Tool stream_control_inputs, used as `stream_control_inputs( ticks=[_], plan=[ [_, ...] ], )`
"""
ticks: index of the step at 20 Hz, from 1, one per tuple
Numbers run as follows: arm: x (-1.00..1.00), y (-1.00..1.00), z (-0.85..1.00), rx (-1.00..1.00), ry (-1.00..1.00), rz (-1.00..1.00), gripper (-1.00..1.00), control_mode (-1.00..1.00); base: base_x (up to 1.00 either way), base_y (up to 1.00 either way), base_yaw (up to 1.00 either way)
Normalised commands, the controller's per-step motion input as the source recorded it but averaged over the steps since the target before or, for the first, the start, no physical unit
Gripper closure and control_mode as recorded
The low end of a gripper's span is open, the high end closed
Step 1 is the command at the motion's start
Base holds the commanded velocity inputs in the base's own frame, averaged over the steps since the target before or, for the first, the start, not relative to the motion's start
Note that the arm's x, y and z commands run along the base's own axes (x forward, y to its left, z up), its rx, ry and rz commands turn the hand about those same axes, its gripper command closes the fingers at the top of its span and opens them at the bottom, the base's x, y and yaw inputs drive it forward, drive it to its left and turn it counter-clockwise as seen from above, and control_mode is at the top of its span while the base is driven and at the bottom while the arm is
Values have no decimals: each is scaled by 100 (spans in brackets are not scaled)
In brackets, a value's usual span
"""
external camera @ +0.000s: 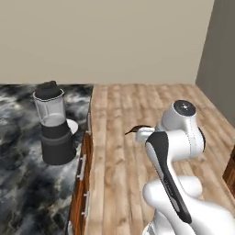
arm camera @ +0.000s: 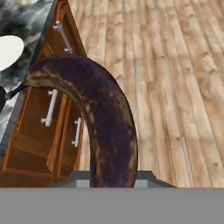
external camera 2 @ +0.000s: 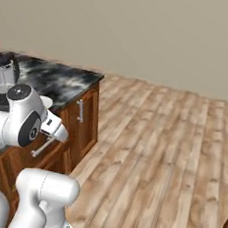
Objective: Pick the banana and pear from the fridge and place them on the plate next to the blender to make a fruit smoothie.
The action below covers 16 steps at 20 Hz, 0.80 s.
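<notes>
Banana [arm camera: 103, 118] clamped in end effector [arm camera: 113, 177], above wood floor [arm camera: 175, 87], beside cabinet [arm camera: 39, 131]

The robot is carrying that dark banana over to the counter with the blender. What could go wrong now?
The banana sticks far out of the gripper, which looks like it holds one end, so it might swing or slip out above the wooden floor. The plate is tucked right behind the blender, so the arm or banana could bump the blender while reaching. The banana is also still beside the counter edge, so it could clip that.
</notes>
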Motion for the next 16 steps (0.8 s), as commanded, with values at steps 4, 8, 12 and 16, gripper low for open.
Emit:
stream_control_inputs(
  ticks=[4,8,12,16],
  plan=[
    [0,0,0,0,0,0,100,100,100,-61,54],
    [0,0,0,0,0,0,100,100,100,-62,54],
    [0,0,0,0,0,0,100,100,100,-46,67],
    [0,0,0,0,0,0,100,100,100,-40,71]
  ],
)
